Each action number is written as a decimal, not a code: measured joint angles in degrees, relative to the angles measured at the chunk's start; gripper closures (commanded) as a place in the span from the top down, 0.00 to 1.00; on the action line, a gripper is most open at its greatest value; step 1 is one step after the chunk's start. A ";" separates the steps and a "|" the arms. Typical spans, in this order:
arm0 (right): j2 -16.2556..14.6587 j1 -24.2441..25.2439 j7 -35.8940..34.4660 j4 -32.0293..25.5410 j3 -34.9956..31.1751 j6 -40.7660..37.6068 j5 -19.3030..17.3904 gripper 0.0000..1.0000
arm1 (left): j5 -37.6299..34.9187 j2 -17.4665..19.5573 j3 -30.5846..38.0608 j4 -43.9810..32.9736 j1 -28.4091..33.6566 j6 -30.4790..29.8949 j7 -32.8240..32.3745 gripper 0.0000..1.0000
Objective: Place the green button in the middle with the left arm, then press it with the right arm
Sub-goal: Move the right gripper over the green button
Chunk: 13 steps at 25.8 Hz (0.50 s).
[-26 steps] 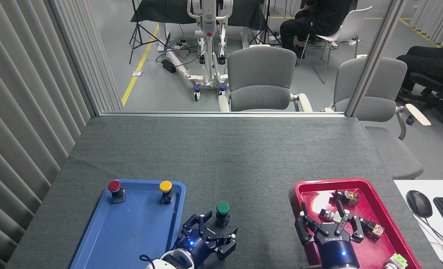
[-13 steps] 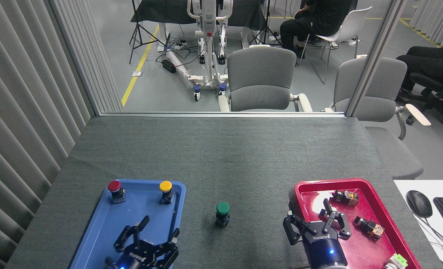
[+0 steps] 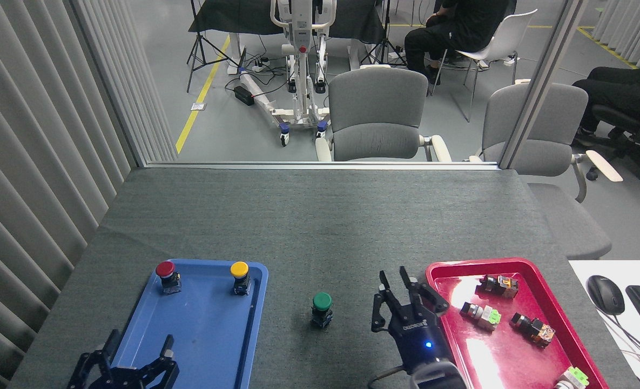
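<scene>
Head view shows the left gripper drawn back to the near left corner of the blue tray, fingers spread and empty, while over the last second the right gripper has swung off the red tray toward the centre. That suggests the placing step is done and the pressing step is starting, since the green button stands upright and alone on the bare grey cloth between the trays. The right gripper sits just right of the button, not touching it, fingers bunched fairly close and holding nothing, though I cannot tell if they are fully clenched.
</scene>
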 measured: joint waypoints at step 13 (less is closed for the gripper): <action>2.41 -7.70 0.14 12.88 14.18 2.91 -1.83 0.05 | 0.97 2.66 3.85 -0.22 3.05 -1.12 -0.13 0.99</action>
